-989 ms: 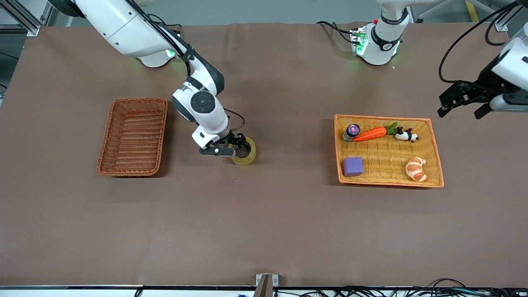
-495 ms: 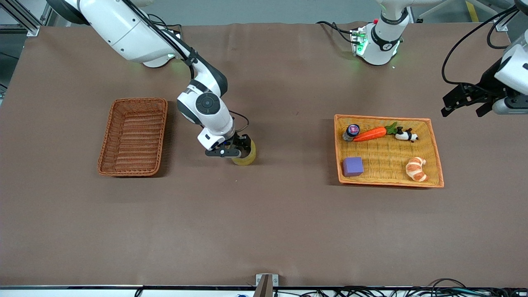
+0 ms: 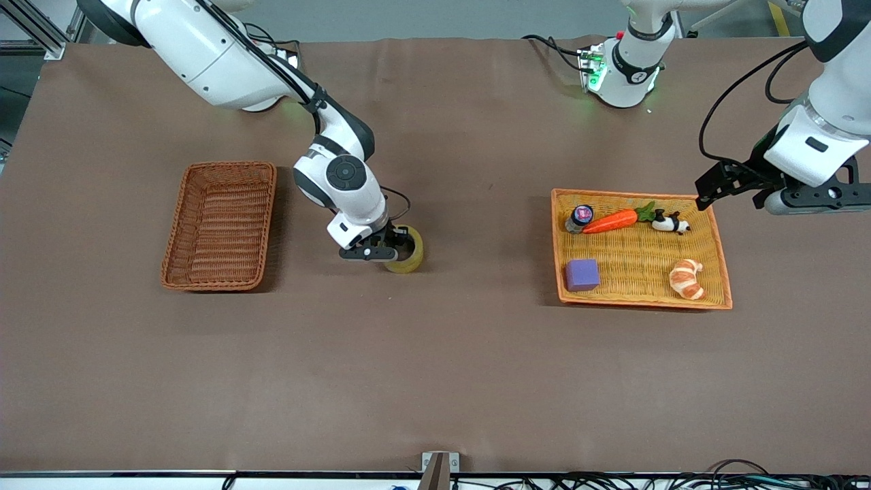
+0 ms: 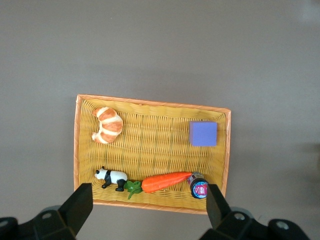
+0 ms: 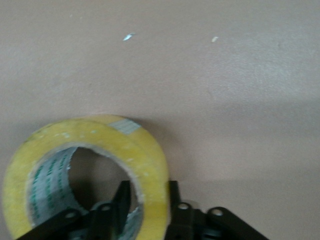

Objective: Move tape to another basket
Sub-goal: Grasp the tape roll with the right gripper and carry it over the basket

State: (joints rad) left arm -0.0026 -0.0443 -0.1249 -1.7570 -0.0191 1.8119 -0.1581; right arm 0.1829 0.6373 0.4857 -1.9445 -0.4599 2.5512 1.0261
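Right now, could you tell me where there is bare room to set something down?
The brown basket is empty, and bare table separates the tape from the orange tray. The tray has bare room in its middle.

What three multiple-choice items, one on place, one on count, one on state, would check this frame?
1. Where is the tape?
A. in the basket
B. on the table between basket and orange tray
C. in the tray

2. How many things lie in the tray?
A. three
B. five
C. seven

3. The right gripper is:
A. shut on the tape
B. open over the basket
C. holding the purple cube

Answers: 1 B, the front view shows it on bare cloth. 2 B, bottle, carrot, panda, cube, croissant. 3 A, right wrist view shows jaws pinching the roll's wall.
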